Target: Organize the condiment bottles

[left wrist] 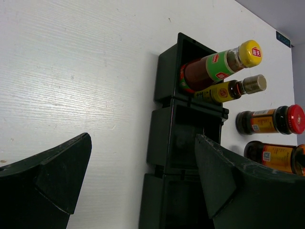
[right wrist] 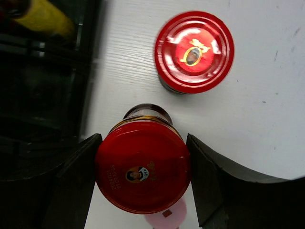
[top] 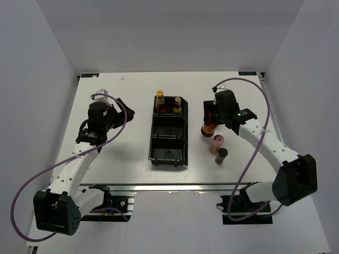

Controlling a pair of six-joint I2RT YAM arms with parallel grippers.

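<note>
- Right gripper [right wrist: 143, 152]: jaws bear on both sides of the lid of a red-lidded jar [right wrist: 143, 179] and are clamped on it. The jar is held above the table just right of the black three-compartment bin [top: 169, 136].
- Left gripper [left wrist: 143, 143]: jaws wide apart, holding nothing, positioned left of the bin.
- Second red-lidded jar [right wrist: 194, 51]: close beside the gripped jar, not touching it.
- Pink-capped bottle [top: 217, 142] and black-capped bottle [top: 221, 155]: upright, nearer the arm bases.
- Yellow-capped bottle [top: 160, 100] and yellow-labelled bottle [top: 177, 104]: in the bin's far compartment.
- Surface: white table [top: 132, 84], enclosed by white walls [top: 169, 32].
</note>
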